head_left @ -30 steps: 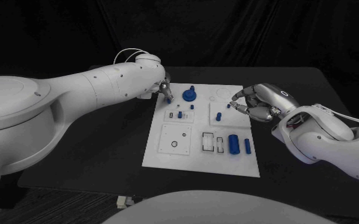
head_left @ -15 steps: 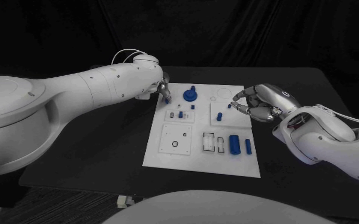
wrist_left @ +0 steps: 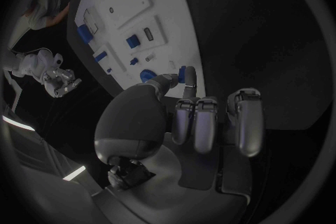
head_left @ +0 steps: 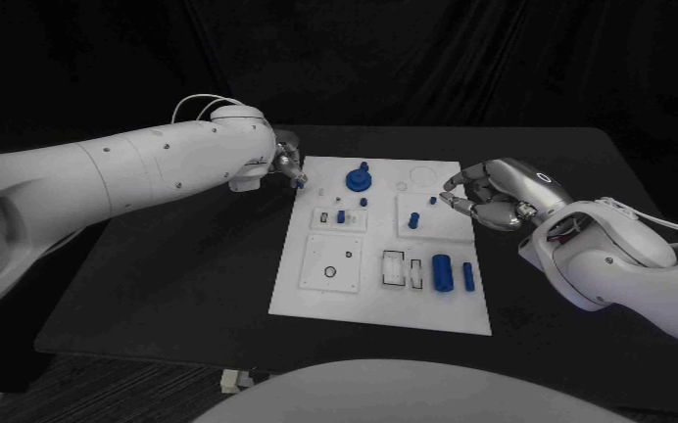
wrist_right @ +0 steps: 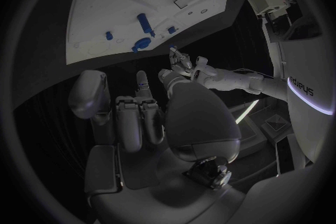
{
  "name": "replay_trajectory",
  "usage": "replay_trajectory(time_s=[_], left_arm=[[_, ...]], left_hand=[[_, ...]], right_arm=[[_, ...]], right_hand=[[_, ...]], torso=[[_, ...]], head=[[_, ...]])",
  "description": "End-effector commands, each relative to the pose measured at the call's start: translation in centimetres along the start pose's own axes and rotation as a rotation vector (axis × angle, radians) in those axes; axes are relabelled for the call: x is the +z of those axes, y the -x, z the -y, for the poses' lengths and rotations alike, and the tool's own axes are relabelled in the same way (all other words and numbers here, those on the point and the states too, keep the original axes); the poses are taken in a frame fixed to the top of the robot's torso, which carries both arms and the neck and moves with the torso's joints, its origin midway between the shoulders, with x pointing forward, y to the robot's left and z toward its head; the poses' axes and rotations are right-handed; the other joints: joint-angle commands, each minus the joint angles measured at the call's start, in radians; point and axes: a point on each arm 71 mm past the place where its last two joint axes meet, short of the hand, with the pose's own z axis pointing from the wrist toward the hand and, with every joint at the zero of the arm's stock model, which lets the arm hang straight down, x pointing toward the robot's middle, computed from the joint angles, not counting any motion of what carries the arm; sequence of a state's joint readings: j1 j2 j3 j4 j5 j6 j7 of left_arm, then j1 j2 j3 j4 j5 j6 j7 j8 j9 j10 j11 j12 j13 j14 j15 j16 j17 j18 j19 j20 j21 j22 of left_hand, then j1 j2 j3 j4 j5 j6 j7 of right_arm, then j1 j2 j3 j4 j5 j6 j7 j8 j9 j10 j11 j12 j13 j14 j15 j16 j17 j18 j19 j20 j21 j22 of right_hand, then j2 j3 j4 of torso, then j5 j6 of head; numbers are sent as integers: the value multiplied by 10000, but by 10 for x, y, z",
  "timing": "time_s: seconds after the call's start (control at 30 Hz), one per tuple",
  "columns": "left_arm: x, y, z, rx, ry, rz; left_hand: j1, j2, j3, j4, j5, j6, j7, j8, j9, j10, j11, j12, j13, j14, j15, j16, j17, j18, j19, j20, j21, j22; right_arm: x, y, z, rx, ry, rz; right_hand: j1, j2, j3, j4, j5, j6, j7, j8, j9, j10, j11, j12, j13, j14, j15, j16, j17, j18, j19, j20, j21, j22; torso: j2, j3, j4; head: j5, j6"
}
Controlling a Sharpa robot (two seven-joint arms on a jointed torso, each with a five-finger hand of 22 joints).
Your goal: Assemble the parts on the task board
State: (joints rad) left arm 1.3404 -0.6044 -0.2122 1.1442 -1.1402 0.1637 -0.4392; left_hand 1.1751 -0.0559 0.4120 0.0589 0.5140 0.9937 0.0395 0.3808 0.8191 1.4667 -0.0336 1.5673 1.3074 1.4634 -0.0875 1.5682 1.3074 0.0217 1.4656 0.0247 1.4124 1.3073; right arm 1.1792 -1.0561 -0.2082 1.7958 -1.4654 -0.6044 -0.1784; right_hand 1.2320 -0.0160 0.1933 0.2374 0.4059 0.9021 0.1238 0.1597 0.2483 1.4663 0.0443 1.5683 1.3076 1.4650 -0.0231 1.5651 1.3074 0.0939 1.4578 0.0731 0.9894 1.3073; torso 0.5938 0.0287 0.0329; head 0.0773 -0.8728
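Two hands flank my task board: left hand pinches a small blue part; right hand hangs curled, holding nothing.

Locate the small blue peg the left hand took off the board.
In the left wrist view the small blue peg is pinched in the left hand. In the head view that hand hovers just off the white task board, at its far left corner.
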Motion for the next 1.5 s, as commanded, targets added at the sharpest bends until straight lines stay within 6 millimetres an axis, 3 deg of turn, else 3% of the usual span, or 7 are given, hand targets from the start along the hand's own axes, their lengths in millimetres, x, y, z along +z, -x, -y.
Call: replay_trajectory(time_s=[0.03, 0.27, 0.3, 0.57, 1.5], left_arm=[[-7, 2, 1, -1453, -182, 381], [-26, -8, -5, -2014, -241, 168], [-29, -10, -5, -2032, -236, 120], [-36, -18, -7, -2027, -59, -194], [-25, -46, 7, -2175, -246, -429]], left_hand=[[-150, 10, 197, -63, 10, -35, -102, 28, 34, 949, -98, -109, 2537, 1074, -79, 26, 2634, 169, 327, -59, -151, 2122], [-328, 10, 230, 76, -80, -112, -93, 28, 102, 813, -87, -325, 2394, 1074, -73, 26, 2634, 215, 232, -61, -380, 2055], [-345, 10, 229, 92, -96, -107, -94, 33, 110, 810, -87, -332, 2390, 1074, -72, 26, 2634, 215, 231, -61, -382, 2055], [-483, 43, 226, 238, -158, -73, -101, 58, 152, 691, -90, -526, 2262, 1074, -70, 26, 2634, 238, 182, -59, -498, 2024], [-512, 68, 277, 281, 16, -97, -97, 55, 184, 666, -89, -568, 2236, 1074, -69, 26, 2634, 272, 108, -58, -669, 1978]], right_arm=[[-1, 0, 1, -12, -65, -14], [-3, 1, 2, -4, -140, 5], [-3, 1, 2, 5, -149, 5], [-4, 1, 1, 104, -181, 2], [-3, 2, 3, 103, -246, 99]], right_hand=[[73, -27, 35, -27, 63, -9, 31, -65, -15, 1045, -3, 25, 2632, 993, -54, -36, 2313, 59, -63, -2, -34, 1295], [78, -45, 29, -31, 66, -4, 31, -66, -16, 1045, -2, 25, 2632, 990, -52, -40, 2301, 60, -68, 0, -45, 1292], [78, -45, 29, -31, 66, -4, 31, -66, -16, 1045, -2, 25, 2632, 990, -52, -40, 2301, 60, -68, 0, -45, 1292], [147, -52, 55, -72, 132, 13, 26, -69, -19, 1045, -5, 25, 2632, 988, -53, -43, 2291, 62, -77, 3, -57, 1290], [273, -66, 111, -147, 308, 25, 29, -88, -31, 1045, -6, 25, 2632, 973, -54, -65, 2220, 77, -102, 5, -145, 1270]], torso=[[1, 2, 1], [15, -3, 0], [0, 12, 6], [-2, 12, 5], [2, 10, 5]], head=[[48, 2], [4, 2], [-1, 2], [24, 2], [79, 2]])
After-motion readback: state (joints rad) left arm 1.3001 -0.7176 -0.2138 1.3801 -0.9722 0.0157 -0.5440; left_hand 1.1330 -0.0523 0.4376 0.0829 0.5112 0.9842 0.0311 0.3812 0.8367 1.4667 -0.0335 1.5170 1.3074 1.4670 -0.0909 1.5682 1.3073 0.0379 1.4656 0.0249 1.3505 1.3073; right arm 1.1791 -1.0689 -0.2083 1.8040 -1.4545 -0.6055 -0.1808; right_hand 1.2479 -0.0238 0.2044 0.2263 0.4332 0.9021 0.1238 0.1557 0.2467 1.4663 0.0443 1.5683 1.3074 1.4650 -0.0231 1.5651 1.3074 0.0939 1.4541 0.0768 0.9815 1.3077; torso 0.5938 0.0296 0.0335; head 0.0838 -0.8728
